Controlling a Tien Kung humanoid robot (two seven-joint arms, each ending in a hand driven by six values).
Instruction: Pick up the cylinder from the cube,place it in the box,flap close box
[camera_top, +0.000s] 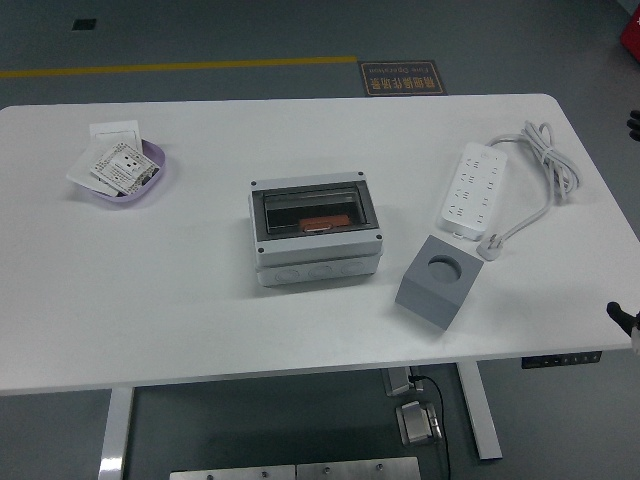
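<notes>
Box (315, 232) lid shut, cube (437, 281) beside; right hand (625, 316) fingers unclear.

Box (315, 232) mid-table, cube (436, 281) just right-front, power strip (473, 190) behind cube, dish (130, 172) far left.

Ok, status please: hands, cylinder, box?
Right hand just at table edge, holding nothing; left out of view. Cube hole empty. Orange piece inside box, flap down. Nothing in the way.

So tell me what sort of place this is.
Probably a lab or workshop floor: a white height-adjustable table on a grey floor with a yellow line, carrying test props such as an electrical box, a power strip and a grey cube.
</notes>
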